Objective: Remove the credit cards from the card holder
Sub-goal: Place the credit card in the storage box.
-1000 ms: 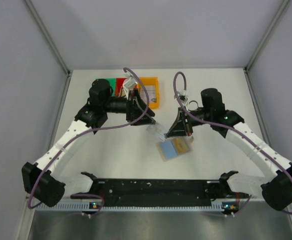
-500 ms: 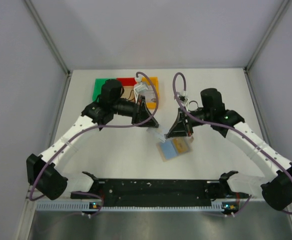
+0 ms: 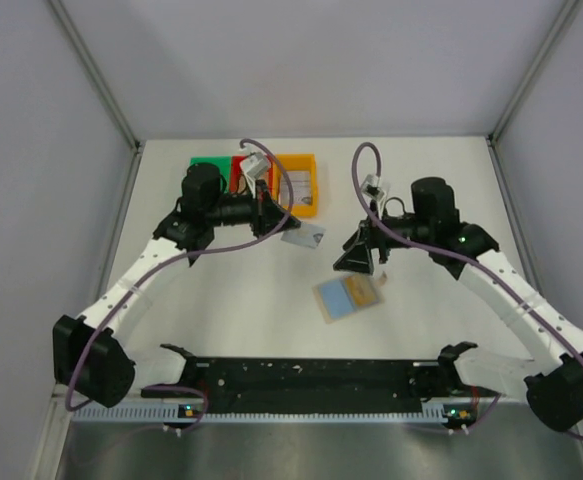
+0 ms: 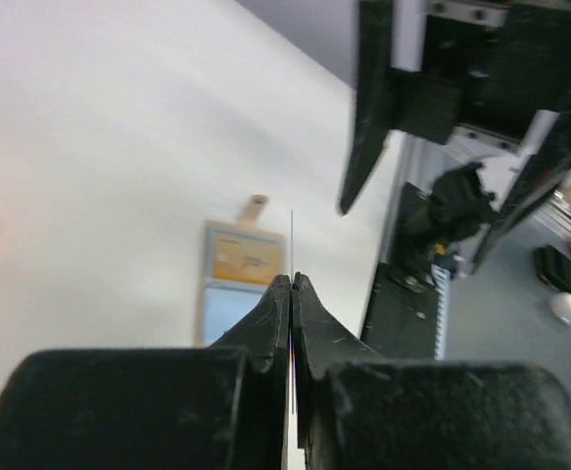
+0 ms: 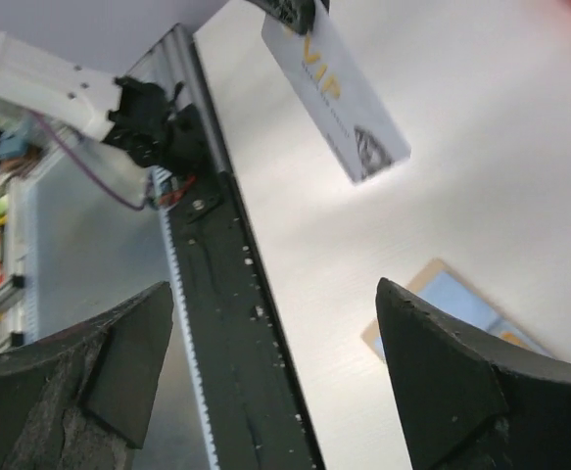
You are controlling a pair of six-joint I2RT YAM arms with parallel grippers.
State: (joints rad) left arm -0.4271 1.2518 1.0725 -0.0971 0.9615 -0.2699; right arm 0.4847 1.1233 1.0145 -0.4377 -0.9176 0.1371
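Silver-grey and lettered "VIP", one card (image 3: 302, 238) is being pinched by an edge between the left jaws, which are being pressed tight on it. It is being held in the air, clear of the worktop (image 3: 231, 300), between the orange bin (image 3: 298, 182) and the holder (image 3: 349, 296). The holder is lying opened flat on the worktop, near the right jaws, which are being held spread wide with nothing between them. The step in hand is being judged as the carrying-off of a card taken from the holder. A set-down is being called for next, probably in a bin, with the left jaws being parted only over the chosen spot. The holder may then be needing steadying while another card is being drawn, though whether any is left inside cannot be told.
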